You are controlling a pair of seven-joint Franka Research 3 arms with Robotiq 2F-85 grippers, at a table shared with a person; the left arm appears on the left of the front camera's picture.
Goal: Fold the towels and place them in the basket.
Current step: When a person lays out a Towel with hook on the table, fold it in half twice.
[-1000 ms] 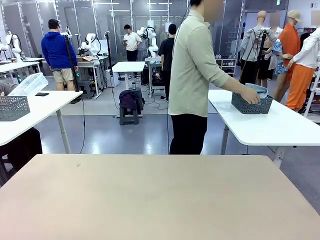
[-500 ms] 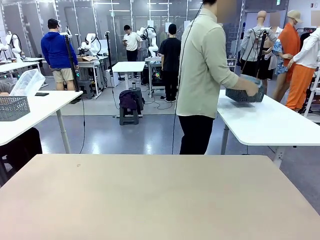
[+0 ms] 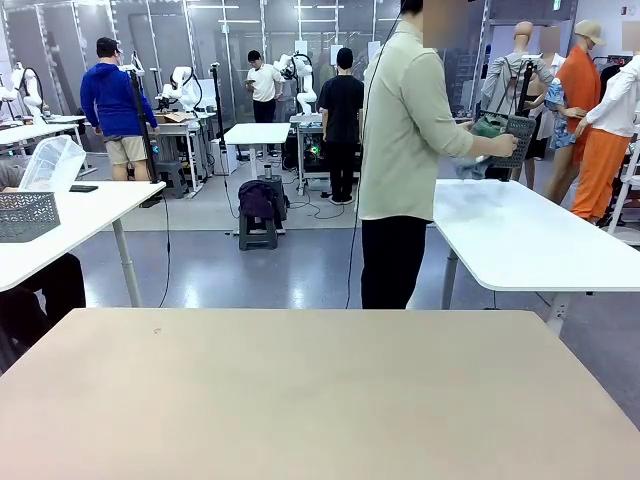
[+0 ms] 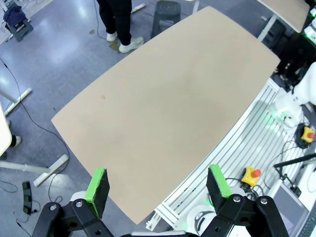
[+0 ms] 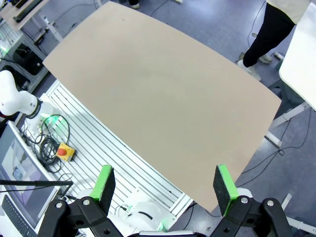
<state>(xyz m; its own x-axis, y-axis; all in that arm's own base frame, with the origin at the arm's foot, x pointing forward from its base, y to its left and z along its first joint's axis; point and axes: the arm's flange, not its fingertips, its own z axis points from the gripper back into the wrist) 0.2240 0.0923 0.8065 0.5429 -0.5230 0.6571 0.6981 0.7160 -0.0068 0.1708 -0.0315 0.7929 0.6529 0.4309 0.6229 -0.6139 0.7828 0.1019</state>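
stage: nothing folded yet; all towels left to do | basket point(image 3: 521, 132): tilted in person's hand point(image 3: 506, 148) over white side desk point(image 3: 520, 240); green towel point(image 3: 489, 126) in it | near desk point(image 3: 300, 390): no towel on it | left jaws: wide open, empty; right jaws: wide open, empty

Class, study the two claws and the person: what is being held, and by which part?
The left claw and right claw are open, holding nothing. The person's hand grips the tilted basket by its lower edge.
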